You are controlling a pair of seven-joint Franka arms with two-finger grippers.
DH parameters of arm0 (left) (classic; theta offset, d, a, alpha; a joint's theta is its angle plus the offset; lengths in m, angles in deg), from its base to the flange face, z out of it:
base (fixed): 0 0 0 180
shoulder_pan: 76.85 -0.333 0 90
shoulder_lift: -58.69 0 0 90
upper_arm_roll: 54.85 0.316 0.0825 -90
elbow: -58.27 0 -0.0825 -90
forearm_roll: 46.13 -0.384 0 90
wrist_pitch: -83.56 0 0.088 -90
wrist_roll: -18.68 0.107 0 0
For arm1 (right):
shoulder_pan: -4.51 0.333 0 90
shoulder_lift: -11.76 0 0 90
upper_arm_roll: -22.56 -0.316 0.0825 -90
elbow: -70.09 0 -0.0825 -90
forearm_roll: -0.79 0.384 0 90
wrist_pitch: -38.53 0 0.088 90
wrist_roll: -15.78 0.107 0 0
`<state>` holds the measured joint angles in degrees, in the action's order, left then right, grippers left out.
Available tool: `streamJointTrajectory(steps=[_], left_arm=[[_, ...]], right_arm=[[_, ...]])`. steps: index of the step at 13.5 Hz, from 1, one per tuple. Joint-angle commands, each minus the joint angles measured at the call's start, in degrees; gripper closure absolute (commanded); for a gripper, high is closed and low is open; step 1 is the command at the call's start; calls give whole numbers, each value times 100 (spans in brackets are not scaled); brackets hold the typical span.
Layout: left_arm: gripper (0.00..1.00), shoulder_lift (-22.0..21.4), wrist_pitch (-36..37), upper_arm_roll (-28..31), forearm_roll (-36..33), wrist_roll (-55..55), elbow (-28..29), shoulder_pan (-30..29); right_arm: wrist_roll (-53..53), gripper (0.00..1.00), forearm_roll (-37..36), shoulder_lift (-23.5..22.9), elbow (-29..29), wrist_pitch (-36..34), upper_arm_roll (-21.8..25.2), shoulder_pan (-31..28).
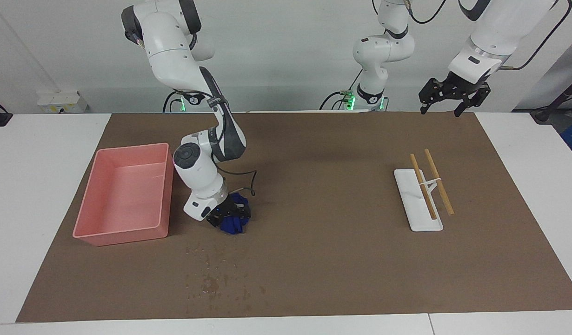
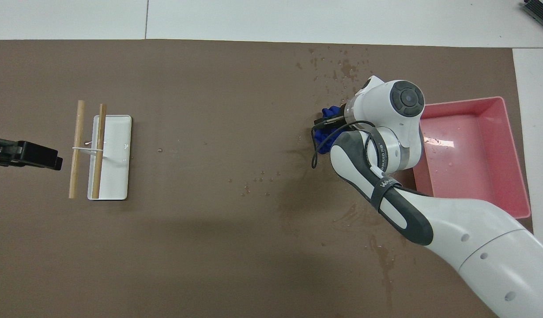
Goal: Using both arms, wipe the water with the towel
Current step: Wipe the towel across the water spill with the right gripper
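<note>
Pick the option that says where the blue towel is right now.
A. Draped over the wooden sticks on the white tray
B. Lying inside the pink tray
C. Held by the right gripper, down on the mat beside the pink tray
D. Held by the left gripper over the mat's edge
C: the right gripper is shut on the blue towel, pressing it to the mat beside the pink tray.
</note>
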<state>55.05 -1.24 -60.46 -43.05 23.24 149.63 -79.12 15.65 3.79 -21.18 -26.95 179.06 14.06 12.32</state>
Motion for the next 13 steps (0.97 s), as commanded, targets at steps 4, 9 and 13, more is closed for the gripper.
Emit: streamJointTrajectory(steps=[4, 9, 13], left_arm=[[0, 162, 175, 376, 52, 221, -348, 279], [0, 162, 140, -334, -183, 309, -347, -257], [0, 153, 149, -327, -185, 239, -330, -231]], right_arm=[[-416, 100, -1423, -230, 317, 54, -47, -131], [-1112, 100, -2433, -344, 677, -7, -38, -228], [-1278, 100, -2462, -178, 914, -567, -64, -412]])
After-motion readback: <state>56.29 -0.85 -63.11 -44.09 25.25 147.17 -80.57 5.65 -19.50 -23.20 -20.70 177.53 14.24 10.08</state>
